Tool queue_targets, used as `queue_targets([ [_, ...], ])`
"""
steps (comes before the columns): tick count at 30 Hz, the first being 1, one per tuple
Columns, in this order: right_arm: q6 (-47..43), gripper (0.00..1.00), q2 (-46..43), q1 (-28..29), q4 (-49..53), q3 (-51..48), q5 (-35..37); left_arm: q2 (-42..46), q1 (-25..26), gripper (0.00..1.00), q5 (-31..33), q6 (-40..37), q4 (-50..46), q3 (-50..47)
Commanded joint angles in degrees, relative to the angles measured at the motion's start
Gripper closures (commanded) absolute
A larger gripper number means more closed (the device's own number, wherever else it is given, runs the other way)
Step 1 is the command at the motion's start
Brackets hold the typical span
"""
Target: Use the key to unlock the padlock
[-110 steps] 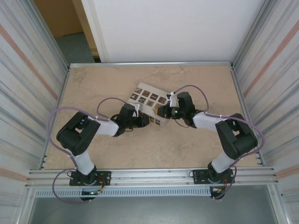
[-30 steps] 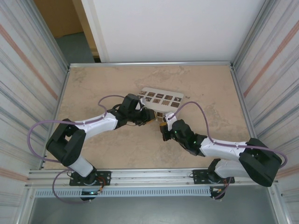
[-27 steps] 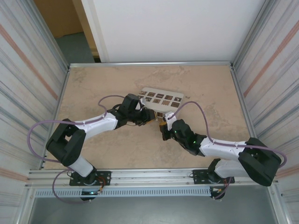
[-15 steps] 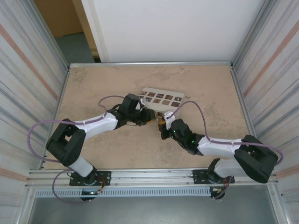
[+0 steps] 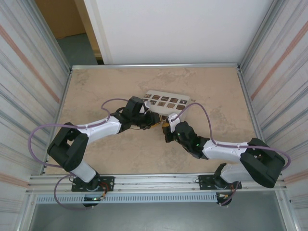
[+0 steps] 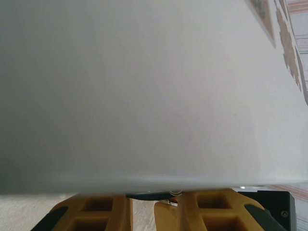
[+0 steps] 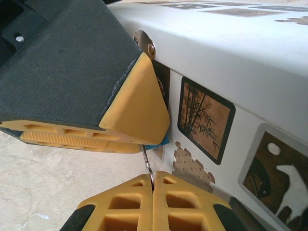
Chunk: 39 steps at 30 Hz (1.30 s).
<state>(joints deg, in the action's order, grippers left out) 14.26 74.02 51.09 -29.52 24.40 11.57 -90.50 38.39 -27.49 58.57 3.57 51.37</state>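
In the right wrist view a sliver of the blue padlock (image 7: 162,141) peeks out under the yellow fingers (image 7: 130,113) of my left gripper, which is shut on it. My right gripper (image 7: 152,180) is shut on the key (image 7: 147,160); its thin metal blade runs up to the padlock. From above, the left gripper (image 5: 153,120) and right gripper (image 5: 166,130) meet tip to tip at the front of the pale box (image 5: 166,102). In the left wrist view the left gripper (image 6: 144,198) sits just under the box's white wall (image 6: 144,96), with a dark piece between its fingers.
The pale box with dark patterned squares (image 7: 250,62) lies just behind both grippers, and a metal fitting (image 7: 145,44) sits on its edge. Ribbed metal walls (image 5: 29,96) close in the tan table (image 5: 96,86) on both sides.
Since 3.7 s ago the box has turned and the right arm has swung round to its near side. Over the last second the right gripper crept up and left toward the left gripper.
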Motion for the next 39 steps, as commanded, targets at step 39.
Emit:
queue_targets([
  [39,-1.17,1.0,-0.47,-0.44,-1.55,-0.07,0.82,3.22,0.59,0.78,-3.22,0.32,1.71,1.89],
])
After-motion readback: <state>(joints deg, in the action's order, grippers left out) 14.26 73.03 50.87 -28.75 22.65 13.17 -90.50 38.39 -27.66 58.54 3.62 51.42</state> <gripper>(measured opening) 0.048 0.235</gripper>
